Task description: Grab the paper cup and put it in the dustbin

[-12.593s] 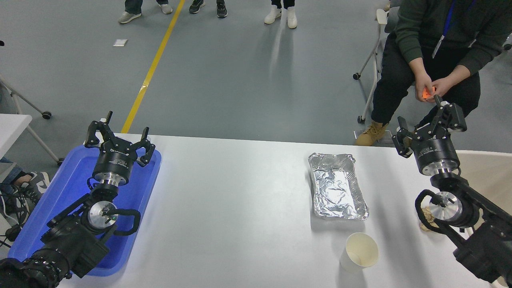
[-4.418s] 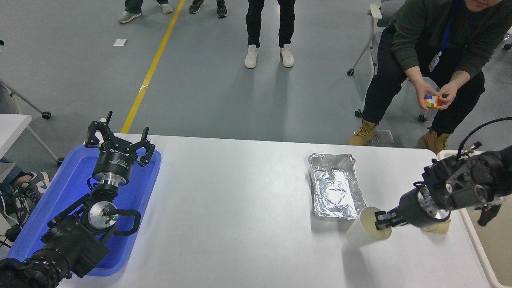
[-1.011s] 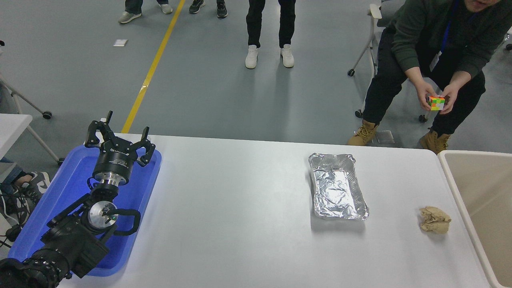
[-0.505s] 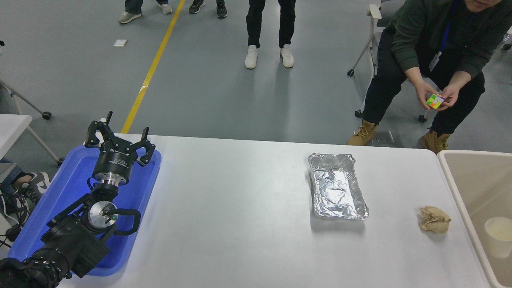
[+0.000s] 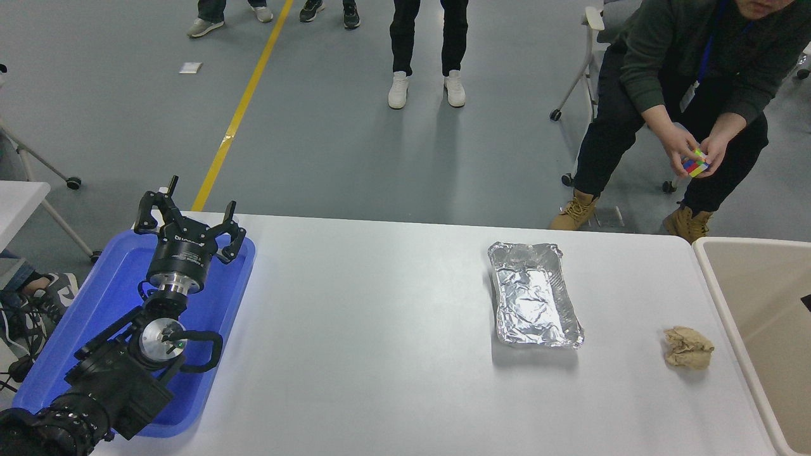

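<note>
Left gripper [image 5: 189, 223] parked, fingers spread, over blue tray [image 5: 95, 304] | right arm unseen | paper cup unseen; dustbin [image 5: 716, 278] far right | cup probably light, crushable: hold by the wall, gently

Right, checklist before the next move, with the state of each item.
1. Paper cup off the white table: ok, no cup stands on it.
2. Paper cup inside the dustbin: cannot tell, the visible part shows no cup and the picture edge cuts the bin off.
3. Right pincer clear of the dustbin: cannot tell, it is out of view; only a dark sliver shows at the right edge.
4. Left pincer parked: ok, open above the blue tray.
5. Crumpled paper wad and foil tray on the table, apart from each other: ok.
</note>
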Controlling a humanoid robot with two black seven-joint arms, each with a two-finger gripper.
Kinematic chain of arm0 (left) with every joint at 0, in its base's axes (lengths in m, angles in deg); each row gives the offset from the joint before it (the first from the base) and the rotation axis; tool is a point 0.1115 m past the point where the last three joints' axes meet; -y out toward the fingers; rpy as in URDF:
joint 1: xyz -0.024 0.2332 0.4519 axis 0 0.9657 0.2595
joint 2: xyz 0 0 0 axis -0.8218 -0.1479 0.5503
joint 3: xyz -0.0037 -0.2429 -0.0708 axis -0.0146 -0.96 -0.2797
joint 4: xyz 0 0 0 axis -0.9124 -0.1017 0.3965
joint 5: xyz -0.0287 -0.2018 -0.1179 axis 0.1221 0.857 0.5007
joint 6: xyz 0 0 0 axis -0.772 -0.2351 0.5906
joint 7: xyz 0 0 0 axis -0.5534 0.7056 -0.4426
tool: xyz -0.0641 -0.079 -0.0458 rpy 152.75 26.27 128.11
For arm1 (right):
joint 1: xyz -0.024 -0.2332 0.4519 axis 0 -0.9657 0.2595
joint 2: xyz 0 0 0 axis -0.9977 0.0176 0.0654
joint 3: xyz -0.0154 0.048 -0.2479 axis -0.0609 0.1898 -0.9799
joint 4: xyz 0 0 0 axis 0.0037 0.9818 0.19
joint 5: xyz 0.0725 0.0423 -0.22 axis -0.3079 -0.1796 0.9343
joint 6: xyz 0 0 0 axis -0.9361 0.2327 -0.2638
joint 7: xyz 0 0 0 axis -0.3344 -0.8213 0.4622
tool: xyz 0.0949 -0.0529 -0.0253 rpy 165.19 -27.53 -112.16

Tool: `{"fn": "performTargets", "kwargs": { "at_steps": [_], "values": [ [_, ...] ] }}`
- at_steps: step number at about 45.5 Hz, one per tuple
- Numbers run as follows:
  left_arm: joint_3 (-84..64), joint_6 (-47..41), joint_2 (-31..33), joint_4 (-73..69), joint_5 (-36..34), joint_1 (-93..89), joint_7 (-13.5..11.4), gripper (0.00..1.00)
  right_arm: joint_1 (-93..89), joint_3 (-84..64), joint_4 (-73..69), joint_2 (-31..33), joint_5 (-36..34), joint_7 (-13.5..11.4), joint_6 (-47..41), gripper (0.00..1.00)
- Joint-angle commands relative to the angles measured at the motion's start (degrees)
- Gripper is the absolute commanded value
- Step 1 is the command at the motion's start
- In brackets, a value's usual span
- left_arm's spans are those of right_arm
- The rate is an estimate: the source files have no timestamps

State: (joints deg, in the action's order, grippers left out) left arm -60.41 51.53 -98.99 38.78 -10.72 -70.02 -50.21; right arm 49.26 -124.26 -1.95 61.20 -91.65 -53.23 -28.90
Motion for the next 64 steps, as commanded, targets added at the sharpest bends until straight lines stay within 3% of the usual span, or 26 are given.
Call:
{"fn": "performTargets", "kwargs": {
  "at_steps": [1, 9, 19, 31, 48, 64],
  "values": [
    [0.0, 0.0, 0.0, 0.0, 0.0, 0.0, 0.0, 1.0, 6.8, 0.1, -0.1, 0.3, 0.1, 0.0, -0.2, 1.0],
    [0.0, 0.0, 0.0, 0.0, 0.1, 0.0, 0.0, 1.0, 11.7, -0.4, -0.4, 1.0, 1.4, 0.0, -0.2, 1.0],
    [0.0, 0.0, 0.0, 0.0, 0.0, 0.0, 0.0, 1.0, 16.1, -0.7, -1.6, 1.8, 10.0, 0.0, -0.2, 1.0],
    [0.0, 0.0, 0.0, 0.0, 0.0, 0.0, 0.0, 1.0, 28.4, -2.2, -11.1, 1.8, 13.6, 0.0, -2.8, 1.0],
    [0.0, 0.0, 0.0, 0.0, 0.0, 0.0, 0.0, 1.0, 49.5, -16.8, -24.0, -5.5, 13.6, 0.0, -14.9, 1.0],
    [0.0, 0.0, 0.0, 0.0, 0.0, 0.0, 0.0, 1.0, 61.5, -20.2, -31.1, -7.9, 17.8, -0.2, -37.6, 1.0]
  ]
}}
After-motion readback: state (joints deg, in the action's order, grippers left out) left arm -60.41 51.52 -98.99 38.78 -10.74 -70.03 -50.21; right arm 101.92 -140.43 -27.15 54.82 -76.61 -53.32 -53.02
